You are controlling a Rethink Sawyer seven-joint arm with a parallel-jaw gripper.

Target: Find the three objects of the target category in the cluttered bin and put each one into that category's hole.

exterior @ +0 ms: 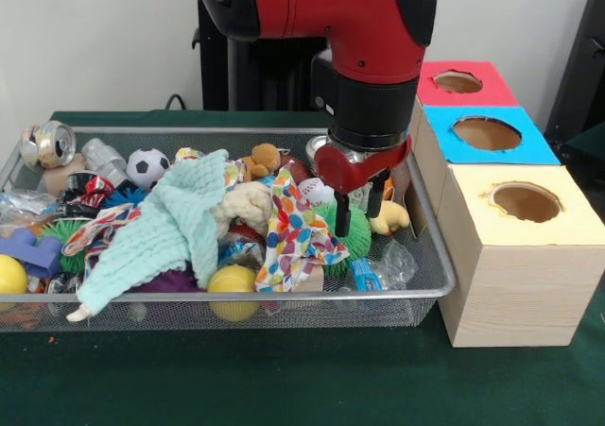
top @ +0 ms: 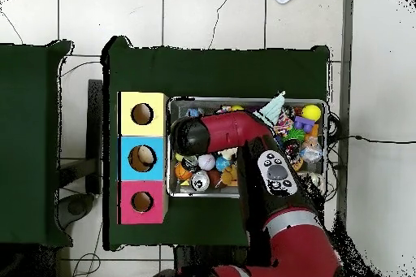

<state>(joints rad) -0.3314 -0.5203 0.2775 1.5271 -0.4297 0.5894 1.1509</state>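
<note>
My gripper hangs low over the right end of the wire bin, its two black fingers pointing down and standing a little apart, with nothing between them that I can make out. They are just above the green spiky ball, with the yellow duck just to the right and a baseball just to the left, so I judge I am still searching or lining up a pick, not carrying anything. The bin is still packed: a mint knitted cloth and a spotted cloth drape over the middle, a soccer ball and a crushed can sit toward the upper left of the front view, two yellow balls lie along the lower rim, and a small brown teddy lies near the upper middle. To the right of the bin stand three boxes in a row, each with a round hole: the red box, the blue box and the yellow box. In the overhead view the blue box's hole seems to hold something pale, which may mean one thing is already dropped in, but I cannot be sure; the other two holes look dark and empty. Which category I am after I cannot tell from here, so most of the job looks left to do.
</note>
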